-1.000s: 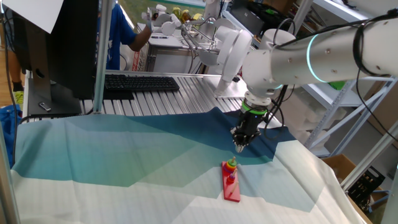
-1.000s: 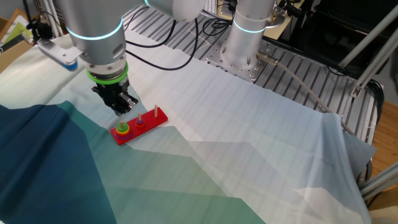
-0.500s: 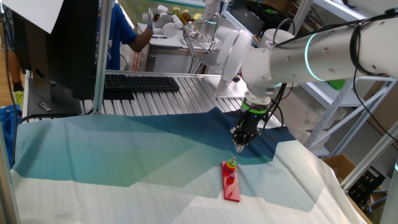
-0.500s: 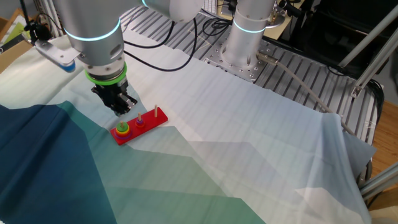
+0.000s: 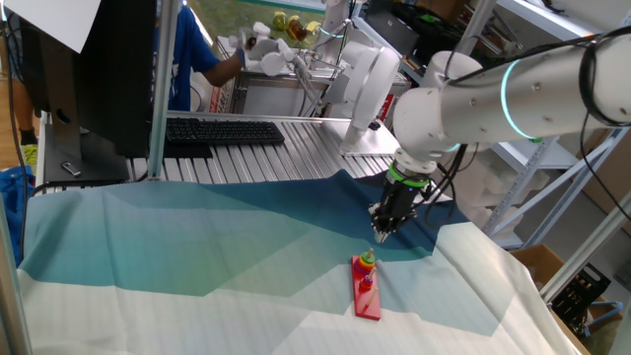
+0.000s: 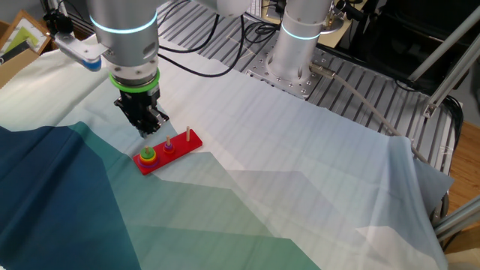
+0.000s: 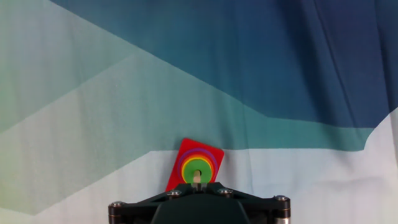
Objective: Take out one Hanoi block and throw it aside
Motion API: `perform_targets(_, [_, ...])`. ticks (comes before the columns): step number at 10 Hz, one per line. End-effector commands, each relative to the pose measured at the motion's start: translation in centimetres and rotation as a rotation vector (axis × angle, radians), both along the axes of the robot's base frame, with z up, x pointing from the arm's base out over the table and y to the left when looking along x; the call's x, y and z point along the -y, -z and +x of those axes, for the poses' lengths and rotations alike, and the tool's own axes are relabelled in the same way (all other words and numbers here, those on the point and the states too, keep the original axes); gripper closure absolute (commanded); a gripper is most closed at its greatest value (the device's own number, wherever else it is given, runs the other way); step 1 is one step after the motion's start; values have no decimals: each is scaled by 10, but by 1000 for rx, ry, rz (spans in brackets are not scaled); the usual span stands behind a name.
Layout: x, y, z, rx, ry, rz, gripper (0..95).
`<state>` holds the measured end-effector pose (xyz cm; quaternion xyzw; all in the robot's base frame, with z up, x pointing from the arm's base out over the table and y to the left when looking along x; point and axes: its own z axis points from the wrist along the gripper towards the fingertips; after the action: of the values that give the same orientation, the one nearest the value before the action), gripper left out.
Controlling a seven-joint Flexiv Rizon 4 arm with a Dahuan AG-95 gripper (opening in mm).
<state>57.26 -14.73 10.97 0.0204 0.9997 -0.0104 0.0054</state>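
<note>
Table: cloth-draped. Red base: flat on it. Hanoi block: topping the stack on the base's end peg, untouched. My pincer: just above that stack; arm swung slightly since, no descent, grasp pending; spread undeterminable.

The big round robot arm is shiny white and grey, with a glowing light-blue ring around it. Lower down it wears a bright green band above a small black two-finger gripper. Black cables loop beside it. In the hand view, a dark metal bar shows silver screws.
</note>
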Motion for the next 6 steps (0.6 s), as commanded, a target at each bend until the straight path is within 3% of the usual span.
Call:
perform_targets(1, [0,0,1,6,0,38,950])
perform_targets(6, [0,0,1,2,24,36,950])
